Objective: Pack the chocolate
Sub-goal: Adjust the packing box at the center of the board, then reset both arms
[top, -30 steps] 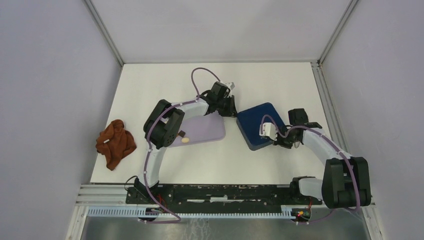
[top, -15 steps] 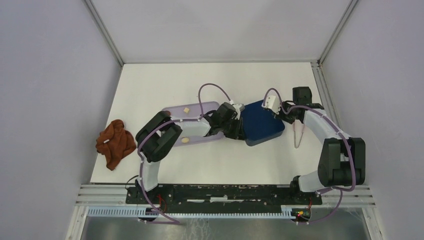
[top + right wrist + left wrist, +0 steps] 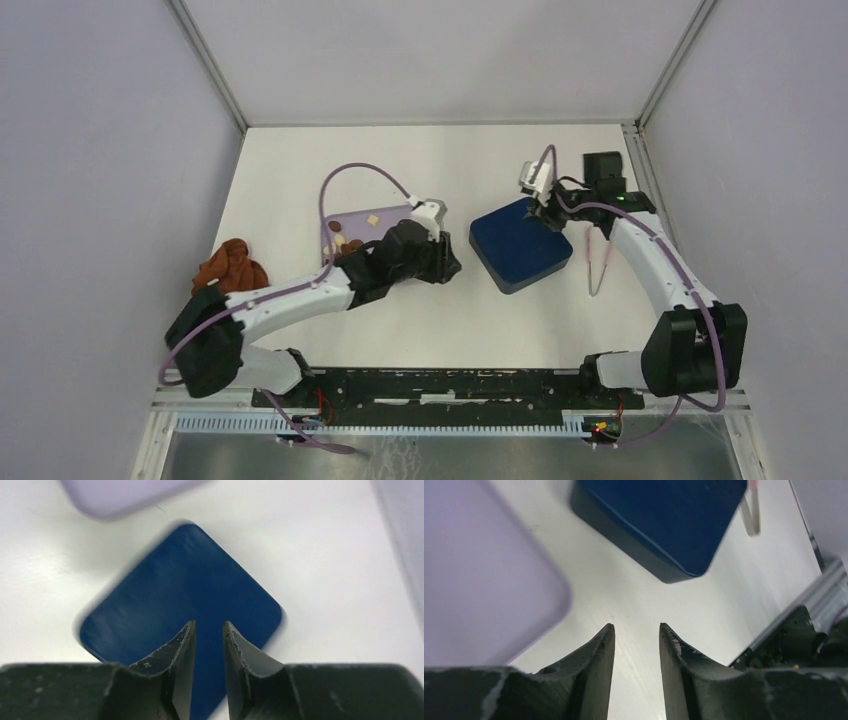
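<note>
Several small chocolate pieces (image 3: pixel 340 240), brown and cream, lie on the lilac tray (image 3: pixel 352 216), partly hidden by my left arm. The dark blue box (image 3: pixel 520 245) sits closed to the right of the tray. My left gripper (image 3: pixel 448 266) hovers between tray and box, open and empty. In the left wrist view its gripper (image 3: pixel 636 626) points at bare table, with the tray (image 3: pixel 484 570) on the left and the box (image 3: pixel 664 520) ahead. My right gripper (image 3: pixel 553 217) hangs over the box's far corner. The right wrist view shows that gripper (image 3: pixel 208 623) open over the blue lid (image 3: pixel 180 590).
Pink tongs (image 3: pixel 597 262) lie on the table right of the box, also visible as tongs (image 3: pixel 751 515) in the left wrist view. A reddish-brown cloth (image 3: pixel 232 268) lies at the left edge. Grey walls close in the table on three sides.
Both grippers have opened. The right gripper left the tongs on the table and moved to the box's far corner. The left arm swung back, now covering the near and right parts of the tray.
</note>
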Robot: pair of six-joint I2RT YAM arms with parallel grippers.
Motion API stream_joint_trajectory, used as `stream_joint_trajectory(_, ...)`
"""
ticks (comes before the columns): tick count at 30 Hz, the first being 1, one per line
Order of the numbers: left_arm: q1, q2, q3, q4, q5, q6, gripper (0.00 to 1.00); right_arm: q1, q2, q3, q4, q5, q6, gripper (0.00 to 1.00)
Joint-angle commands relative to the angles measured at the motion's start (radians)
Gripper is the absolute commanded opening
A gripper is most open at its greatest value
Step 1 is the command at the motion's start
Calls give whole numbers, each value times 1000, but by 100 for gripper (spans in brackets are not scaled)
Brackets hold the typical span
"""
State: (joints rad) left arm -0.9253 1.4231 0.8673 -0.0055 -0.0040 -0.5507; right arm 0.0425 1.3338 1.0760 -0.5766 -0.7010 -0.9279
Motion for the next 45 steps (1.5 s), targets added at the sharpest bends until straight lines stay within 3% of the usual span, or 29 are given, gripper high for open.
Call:
stream_joint_trajectory(1, 42, -218, -61, -216, -349, -30, 51, 205, 102, 49, 9, 14, 272, 27)
stream_joint_trajectory(6, 71, -425, -138, -283, -385, -38, 66, 299, 295, 231, -56, 207, 354, 14)
stream_joint_trajectory(13, 73, -601, -207, -319, -374, -82, 77, 360, 529, 330, -142, 351, 361, 11)
stream_joint_trajectory(17, 71, -684, -198, -338, -341, -76, 89, 350, 487, 341, -152, 366, 339, 14)
stream_joint_trajectory(19, 72, -730, -180, -338, -324, -71, 97, 328, 411, 378, -151, 369, 320, 21)
stream_joint_trajectory(20, 73, -752, -164, -337, -317, -66, 99, 317, 361, 400, -147, 375, 305, 31)
stream_joint_trajectory(24, 73, -801, -32, -355, -298, -34, 100, 241, 162, 429, -97, 356, 247, 91)
stream_joint_trajectory(25, 73, -798, 13, -367, -295, -26, 100, 214, 102, 413, -39, 346, 286, 97)
stream_joint_trajectory(28, 71, -770, 158, -430, -280, -1, 100, 122, -77, 335, 126, 386, 480, 98)
stream_joint_trajectory(31, 72, -731, 309, -500, -280, 11, 100, 112, -241, 256, 229, 422, 529, 98)
stream_joint_trajectory(35, 71, -683, 484, -569, -301, 25, 100, 113, -275, 387, 108, 384, 549, 98)
stream_joint_trajectory(40, 71, -636, 638, -638, -345, 54, 100, 112, -292, 534, 79, 525, 819, 98)
stream_joint_trajectory(45, 71, -640, 673, -641, -369, 57, 100, 113, -297, 634, 17, 489, 783, 98)
